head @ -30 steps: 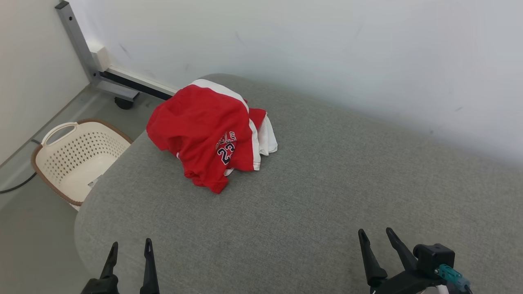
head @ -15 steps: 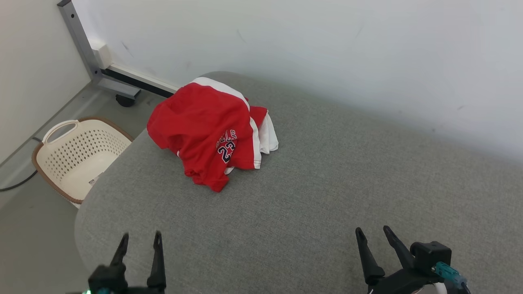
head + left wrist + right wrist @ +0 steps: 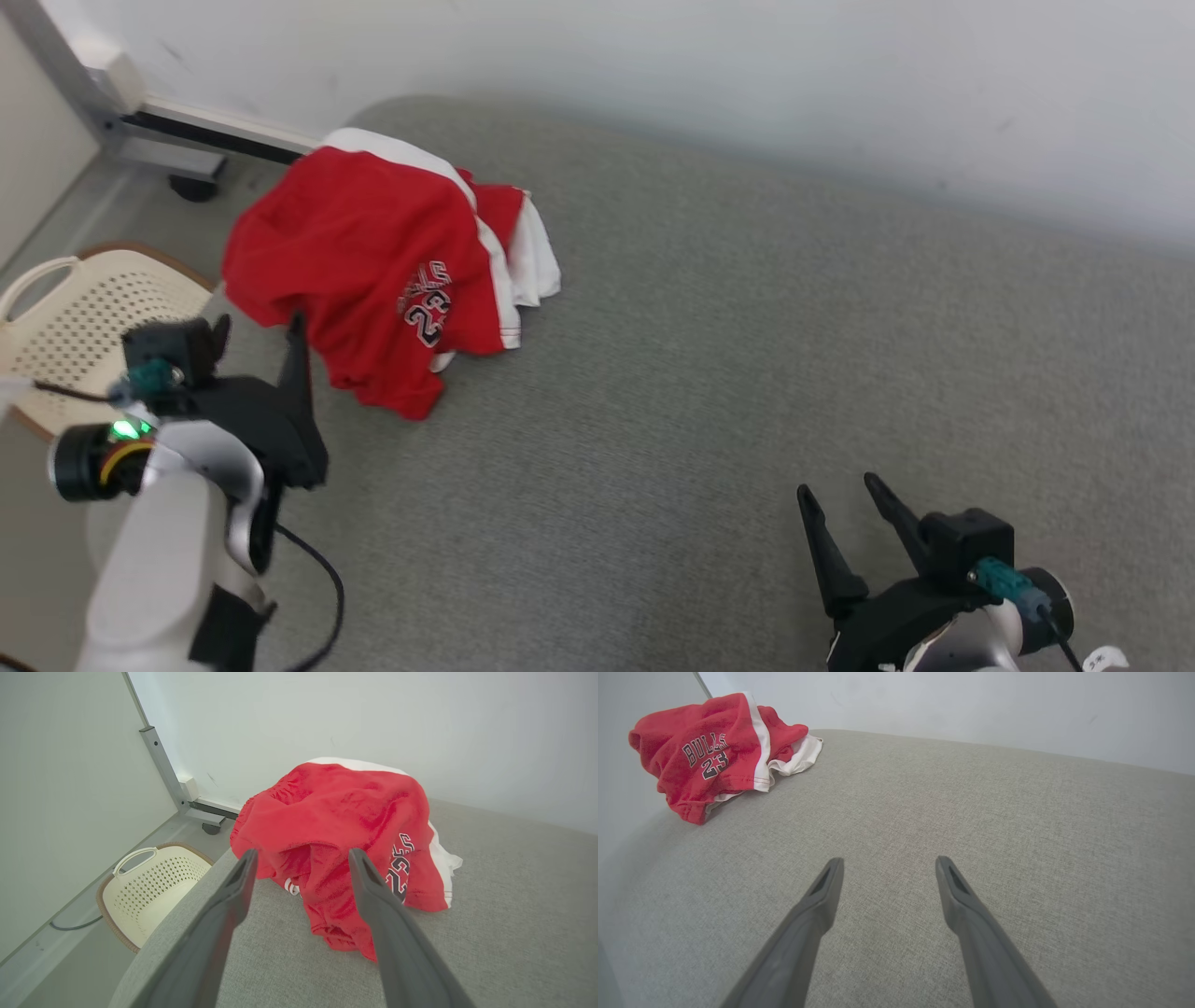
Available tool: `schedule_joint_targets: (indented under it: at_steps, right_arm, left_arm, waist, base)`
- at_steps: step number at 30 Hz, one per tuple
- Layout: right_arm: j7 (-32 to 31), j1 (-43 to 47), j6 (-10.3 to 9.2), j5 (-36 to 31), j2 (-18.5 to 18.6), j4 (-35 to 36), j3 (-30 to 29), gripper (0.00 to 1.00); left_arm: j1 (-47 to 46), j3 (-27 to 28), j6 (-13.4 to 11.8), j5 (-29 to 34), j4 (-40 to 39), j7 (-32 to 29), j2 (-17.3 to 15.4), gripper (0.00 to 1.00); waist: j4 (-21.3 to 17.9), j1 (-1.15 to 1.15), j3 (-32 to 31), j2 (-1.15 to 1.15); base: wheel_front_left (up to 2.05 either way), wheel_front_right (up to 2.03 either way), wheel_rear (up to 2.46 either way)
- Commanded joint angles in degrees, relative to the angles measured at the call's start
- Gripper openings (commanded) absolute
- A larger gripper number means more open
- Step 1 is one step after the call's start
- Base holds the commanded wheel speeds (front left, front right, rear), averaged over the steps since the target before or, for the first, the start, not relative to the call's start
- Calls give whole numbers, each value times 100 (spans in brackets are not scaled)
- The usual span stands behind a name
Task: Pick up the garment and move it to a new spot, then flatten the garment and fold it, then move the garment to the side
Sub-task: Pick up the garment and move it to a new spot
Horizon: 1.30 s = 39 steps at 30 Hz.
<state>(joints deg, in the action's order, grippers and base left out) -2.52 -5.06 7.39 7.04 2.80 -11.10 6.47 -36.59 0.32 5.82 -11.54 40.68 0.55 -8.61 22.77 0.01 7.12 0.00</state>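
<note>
Crumpled red jersey garment with white trim [image 3: 364,243] lies heaped on the far left corner of the grey fabric-covered cushion [image 3: 709,373]. No step appears done: lifting, moving, flattening, folding and setting aside all remain. Left gripper [image 3: 259,329], over the cushion's left edge, jaws spread wide and empty, points at the heap from close by; contact is not evident. Right gripper [image 3: 837,485], over the cushion's near right part, equally wide, holds nothing. Cream perforated plastic basket [image 3: 84,308] stands beside the cushion's left edge.

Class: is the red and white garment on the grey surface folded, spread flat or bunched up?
Bunched up: the red and white garment rises in a creased heap on the grey fabric surface.
</note>
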Motion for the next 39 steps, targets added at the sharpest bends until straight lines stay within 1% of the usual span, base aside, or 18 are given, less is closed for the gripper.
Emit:
schedule_joint_targets:
  at_steps: [1, 5, 8, 13, 14, 15, 16, 19, 24, 30, 32, 36, 39]
  right_arm:
    - [-44, -100, 20, -57, 17, 108, -5, 100]
    - [-176, -125, 19, -183, 19, 417, -118, 100]
    - [-207, -166, 19, -226, 17, 573, -201, 100]
    - [-175, -208, 19, -164, 15, 607, -243, 100]
    - [-151, -205, 19, -126, 15, 588, -228, 100]
    - [-141, -209, 19, -96, 15, 569, -205, 100]
    - [-125, -222, 19, -62, 14, 550, -180, 100]
    - [-51, -245, 19, 27, 14, 461, -142, 100]
    - [67, -260, 19, 130, 13, 280, -131, 100]
    - [254, -233, 19, 362, 13, -42, -75, 100]
    - [337, -203, 19, 457, 13, -160, -64, 100]
    - [499, -135, 19, 621, 12, -386, -80, 100]
    - [603, -85, 19, 698, 14, -536, -162, 100]
  left_arm:
    - [-187, 46, -20, -80, 107, -119, -62, 100]
    - [-616, 183, -135, -198, 392, -450, -227, 100]
    - [-825, 298, -154, -322, 597, -627, -348, 100]
    - [-963, 387, -338, -400, 852, -700, -447, 100]
    - [-965, 397, -375, -392, 897, -711, -496, 98]
    - [-979, 396, -378, -363, 942, -717, -592, 42]
    - [-994, 388, -380, -343, 984, -706, -647, 1]
    - [-980, 342, -375, -317, 1096, -668, -662, 0]
    - [-986, 294, -445, -264, 1088, -484, -721, 0]
    - [-1089, 167, -633, -54, 839, -229, -884, 0]
    - [-1127, 95, -654, 26, 691, -173, -921, 0]
    - [-1266, -78, -581, 115, 284, -121, -952, 0]
    - [-1376, -296, -467, 212, -118, -112, -831, 0]
  waist:
    - [-610, -1, 629, 0]
    - [-938, -1, 1058, 0]
    - [-1086, -1, 1279, 0]
    - [-1196, -1, 1397, 0]
    - [-1209, -1, 1384, 0]
    - [-1220, -1, 1371, 0]
    - [-1226, -1, 1348, 0]
    - [-1214, -1, 1233, 0]
    - [-1163, -1, 986, 0]
    - [-1147, -1, 429, 0]
    - [-1182, -1, 237, 0]
    - [-1333, -1, -125, 0]
    - [-1500, -1, -346, 0]
  base:
    - [0, 0, 0]
    - [0, 0, 0]
    - [0, 0, 0]
    - [0, 0, 0]
    - [0, 0, 0]
    - [0, 0, 0]
    - [0, 0, 0]
    - [0, 0, 0]
    - [0, 0, 0]
    - [0, 0, 0]
    - [0, 0, 0]
    - [0, 0, 0]
    - [0, 0, 0]
